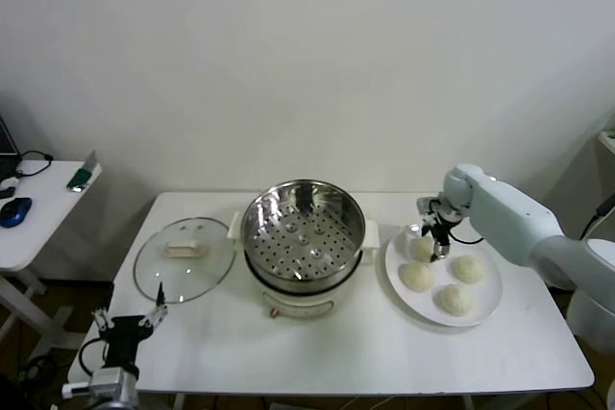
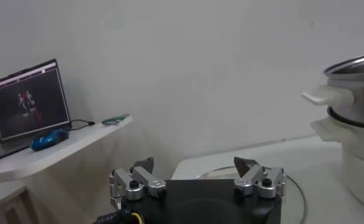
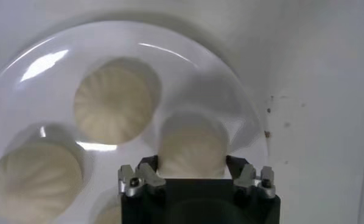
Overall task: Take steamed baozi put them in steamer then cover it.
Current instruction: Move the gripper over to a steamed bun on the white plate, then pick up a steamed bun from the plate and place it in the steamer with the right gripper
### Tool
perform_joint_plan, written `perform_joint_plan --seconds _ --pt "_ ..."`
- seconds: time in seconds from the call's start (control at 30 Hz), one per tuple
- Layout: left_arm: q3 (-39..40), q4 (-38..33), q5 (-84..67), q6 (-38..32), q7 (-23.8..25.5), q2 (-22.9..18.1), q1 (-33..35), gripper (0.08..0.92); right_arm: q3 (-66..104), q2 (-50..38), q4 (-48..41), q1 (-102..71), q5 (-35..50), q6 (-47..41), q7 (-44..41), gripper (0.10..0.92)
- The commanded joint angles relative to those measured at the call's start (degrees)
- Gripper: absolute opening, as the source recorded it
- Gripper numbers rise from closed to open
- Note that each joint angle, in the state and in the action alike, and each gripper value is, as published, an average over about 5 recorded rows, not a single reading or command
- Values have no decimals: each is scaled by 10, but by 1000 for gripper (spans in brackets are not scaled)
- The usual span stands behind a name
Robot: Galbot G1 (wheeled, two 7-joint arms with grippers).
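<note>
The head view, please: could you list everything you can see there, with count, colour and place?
Steamed baozi: four, cream-white, all on the plate, right of the steamer.
Plate: one, white, right part of the table.
Steamer: one, shiny steel on a white base, table centre, perforated tray bare.
Cover: one, clear glass with a white handle, flat on the table left of the steamer.
Table: one, white.
Side desk: one, white, far left, carrying a blue mouse and cables.
Left gripper: open, at the table's near left corner, holding nothing.
Right gripper: over the plate, its fingers either side of the rearmost bun.
</note>
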Motion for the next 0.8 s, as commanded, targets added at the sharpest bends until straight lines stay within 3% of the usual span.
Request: perform_joint_plan --seconds 0.03,0.43,0.8 --pt "-1 -1 -1 0 -1 -1 1 823 0 5 -3 1 0 4 -1 682" --pt "-2 -12 -8 -2 0 1 10 823 -138 -18 68 156 86 81 -26 669" --pt "13 -14 -9 -3 -1 -3 17 823 -257 50 129 370 140 220 -84 686"
